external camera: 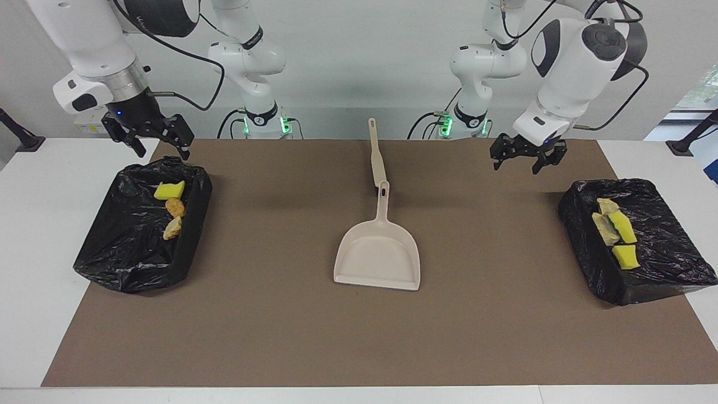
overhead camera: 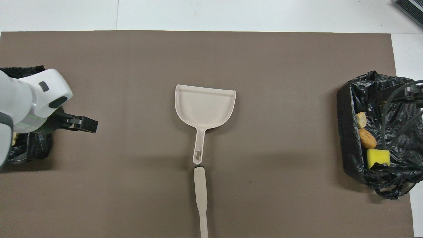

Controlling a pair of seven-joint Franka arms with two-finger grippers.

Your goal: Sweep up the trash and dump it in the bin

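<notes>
The trash, seven small scraps of yellow sponge and tan-brown bread-like chunks, lies in two black-bag-lined bins. The bin at the right arm's end [external camera: 140, 224] holds three scraps [external camera: 173, 209]: one yellow, two tan-brown. The bin at the left arm's end [external camera: 662, 252] holds four [external camera: 614, 230]. One beige plastic dustpan [external camera: 377, 261] lies empty at mid-table, one beige brush handle [external camera: 376, 154] just beside its grip. The left gripper [external camera: 527, 156] hangs over the brown mat near its bin, jaws apart, empty. The right gripper [external camera: 157, 141] hangs over its bin's edge, jaws apart, empty.
</notes>
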